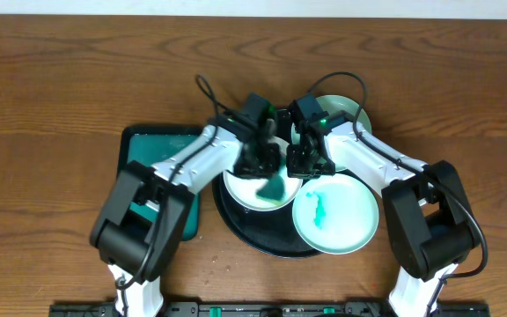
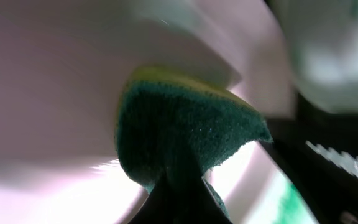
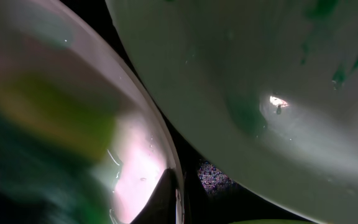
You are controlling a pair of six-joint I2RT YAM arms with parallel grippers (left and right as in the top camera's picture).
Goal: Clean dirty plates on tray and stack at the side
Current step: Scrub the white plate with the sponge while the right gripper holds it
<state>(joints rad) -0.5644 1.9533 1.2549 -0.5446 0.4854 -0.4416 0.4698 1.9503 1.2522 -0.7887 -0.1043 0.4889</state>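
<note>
My left gripper pinches the green sponge against the white plate in the black tray. My right gripper is at that plate's edge, its fingers pressed together. A smeared mint plate lies beside it.

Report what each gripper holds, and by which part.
Left gripper pinches the green sponge by its near end, its face on the white plate. Right gripper sits at that plate's rim; its fingers are closed.
</note>
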